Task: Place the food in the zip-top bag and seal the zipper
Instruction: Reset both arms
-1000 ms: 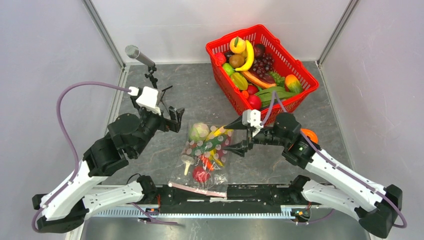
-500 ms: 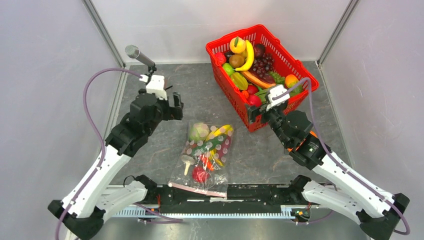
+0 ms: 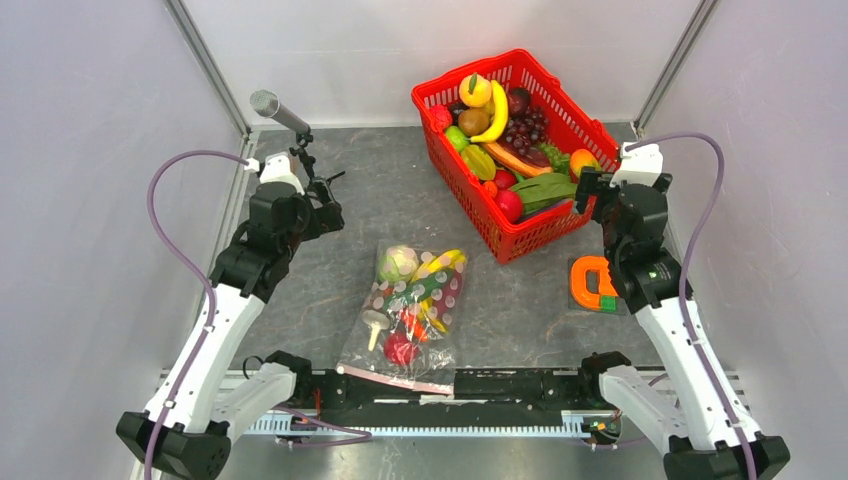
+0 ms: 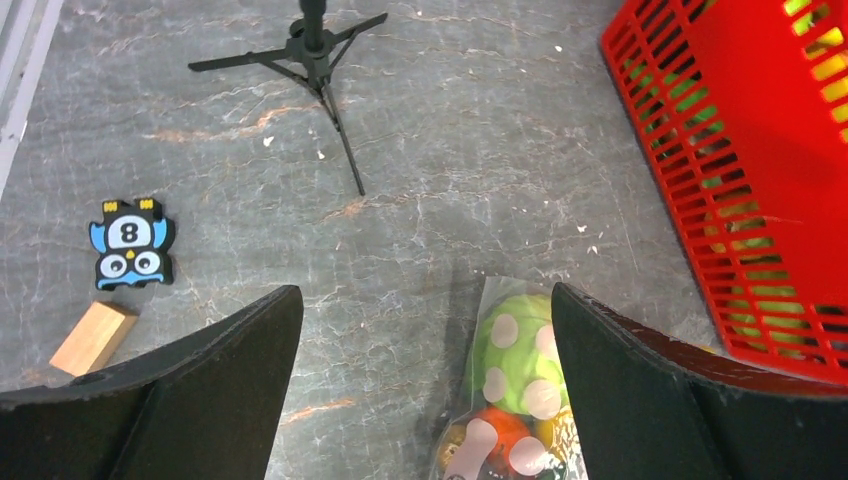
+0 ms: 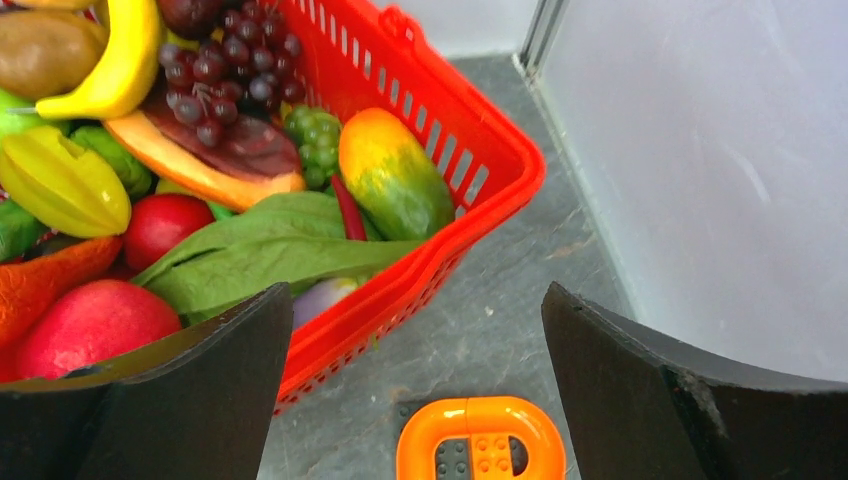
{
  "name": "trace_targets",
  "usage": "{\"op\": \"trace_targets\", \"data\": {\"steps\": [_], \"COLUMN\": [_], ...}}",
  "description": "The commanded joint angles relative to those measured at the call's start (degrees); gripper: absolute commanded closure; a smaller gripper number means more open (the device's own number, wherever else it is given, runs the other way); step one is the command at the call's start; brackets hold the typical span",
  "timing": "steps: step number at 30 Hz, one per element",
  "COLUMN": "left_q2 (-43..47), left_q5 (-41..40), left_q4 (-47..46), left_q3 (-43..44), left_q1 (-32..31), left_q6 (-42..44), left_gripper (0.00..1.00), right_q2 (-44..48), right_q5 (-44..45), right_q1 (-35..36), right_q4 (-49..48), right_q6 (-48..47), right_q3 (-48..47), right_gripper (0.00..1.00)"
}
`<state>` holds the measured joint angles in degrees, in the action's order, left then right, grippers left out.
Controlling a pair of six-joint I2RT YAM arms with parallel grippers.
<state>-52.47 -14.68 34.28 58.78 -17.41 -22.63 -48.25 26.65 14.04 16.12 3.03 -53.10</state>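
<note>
Grey marbled table [image 3: 400, 190]: food [image 3: 398, 262] sits in the zip-top bag [image 3: 412, 318] (zipper [image 3: 393, 378] looks shut), so left gripper [image 4: 425, 310] and right gripper [image 5: 415, 305] hang open, empty.

I get a steep overhead from the near side. Left wrist looks down on the clear dotted plastic bag [image 4: 505, 390]; right wrist (much closer) on the red plastic mesh basket [image 5: 430, 265], shared by all.

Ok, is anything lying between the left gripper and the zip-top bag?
No, just bare grey table between the left gripper and the zip-top bag, in the top view.
</note>
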Motion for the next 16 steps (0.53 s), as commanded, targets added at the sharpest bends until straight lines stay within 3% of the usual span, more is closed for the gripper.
{"op": "trace_targets", "data": {"steps": [1, 7, 16], "left_q2": [-0.2, 0.3, 1.8], "left_q5": [-5.7, -11.6, -11.4], "left_q4": [0.5, 1.2, -0.9], "left_q3": [0.0, 0.5, -0.3], "left_q1": [0.2, 0.2, 0.2], "left_q6": [-6.2, -6.7, -6.7], "left_gripper": [0.0, 0.0, 0.0], "right_q2": [-1.3, 0.8, 0.2], "right_q5": [-10.6, -13.8, -17.2], "right_q1": [-4.6, -5.8, -5.8], "right_q4": [0.9, -6.5, -6.4], "right_q6": [6.5, 8.3, 7.5], "right_q3": [2.7, 7.1, 7.3], "right_gripper": [0.02, 0.02, 0.02]}}
